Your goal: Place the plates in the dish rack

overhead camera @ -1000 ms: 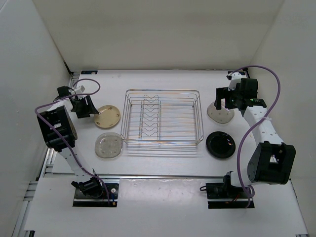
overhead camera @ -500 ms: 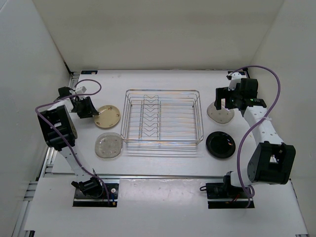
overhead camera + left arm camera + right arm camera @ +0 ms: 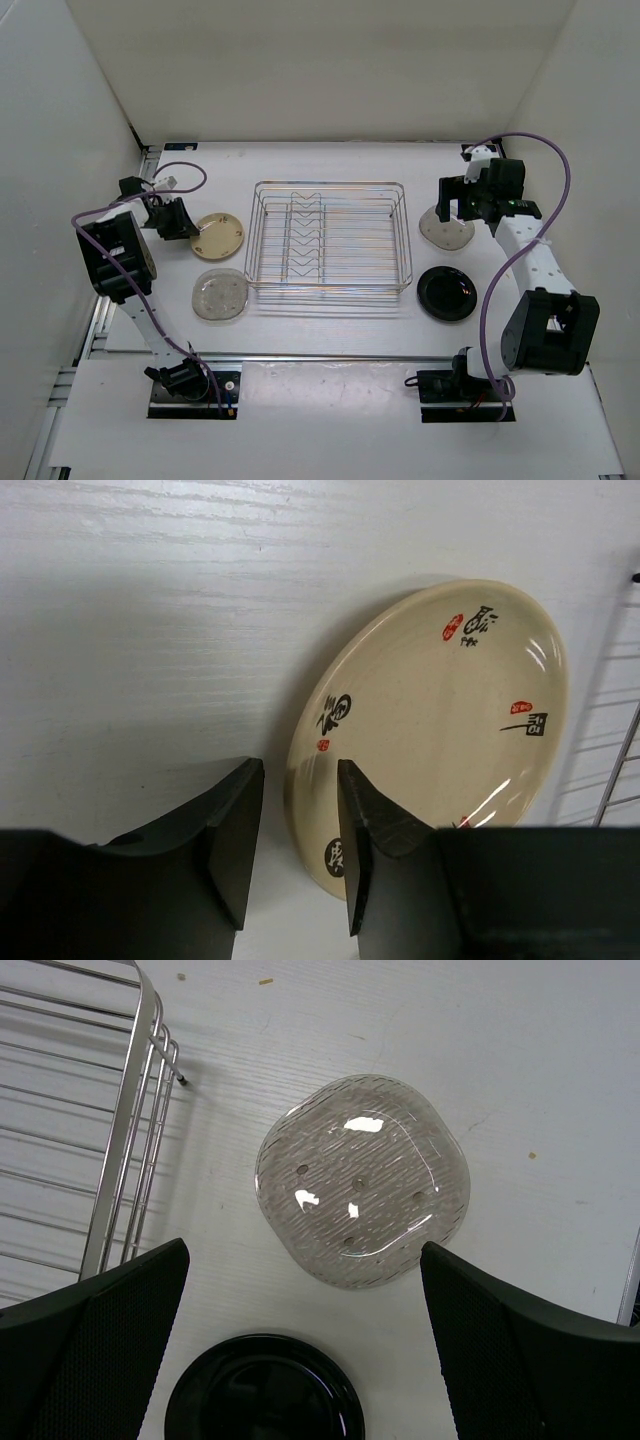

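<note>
The tan-yellow plate [image 3: 218, 237] lies flat left of the dish rack [image 3: 330, 184]; in the left wrist view [image 3: 430, 720] it shows black and red characters. My left gripper [image 3: 178, 222] is low at its left edge, open, jaws straddling the rim [image 3: 298, 772]. The speckled beige plate [image 3: 220, 296] lies nearer, left of the rack. The pale off-white plate [image 3: 447, 230] and the black plate [image 3: 446, 293] lie right of the rack. My right gripper [image 3: 448, 205] hovers wide open above the pale plate [image 3: 362, 1180], with the black plate [image 3: 262, 1390] below it in that view.
The rack holds no plates; its zigzag prongs [image 3: 303, 235] run down the middle. Its right wall [image 3: 130, 1130] is close to the pale plate. White walls enclose the table on the left, back and right.
My left gripper has edged slightly towards the tan-yellow plate's rim. The right arm and the plates have not visibly moved.
</note>
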`<action>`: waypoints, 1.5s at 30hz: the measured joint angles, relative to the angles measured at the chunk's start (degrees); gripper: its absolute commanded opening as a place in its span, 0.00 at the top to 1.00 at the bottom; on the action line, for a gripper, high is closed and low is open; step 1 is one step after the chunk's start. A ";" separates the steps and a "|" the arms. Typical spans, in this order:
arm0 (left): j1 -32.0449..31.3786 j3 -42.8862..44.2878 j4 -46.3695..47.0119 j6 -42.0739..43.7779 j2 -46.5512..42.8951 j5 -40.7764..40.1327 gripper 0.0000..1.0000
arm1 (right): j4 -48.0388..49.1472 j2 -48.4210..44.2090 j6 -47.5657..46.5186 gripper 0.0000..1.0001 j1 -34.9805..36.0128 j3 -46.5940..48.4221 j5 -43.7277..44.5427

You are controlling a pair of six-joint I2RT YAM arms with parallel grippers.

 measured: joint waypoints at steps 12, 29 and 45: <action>-0.39 1.99 -1.66 1.29 1.62 0.50 0.66 | 0.00 -0.13 0.00 0.00 0.00 0.00 0.02; -0.46 6.03 -6.51 3.30 4.74 3.21 0.88 | 0.00 -0.79 0.00 0.00 -0.55 0.00 0.04; 0.79 16.63 -14.60 5.07 5.03 0.85 0.90 | 0.00 -0.79 0.00 0.00 -0.98 0.00 0.04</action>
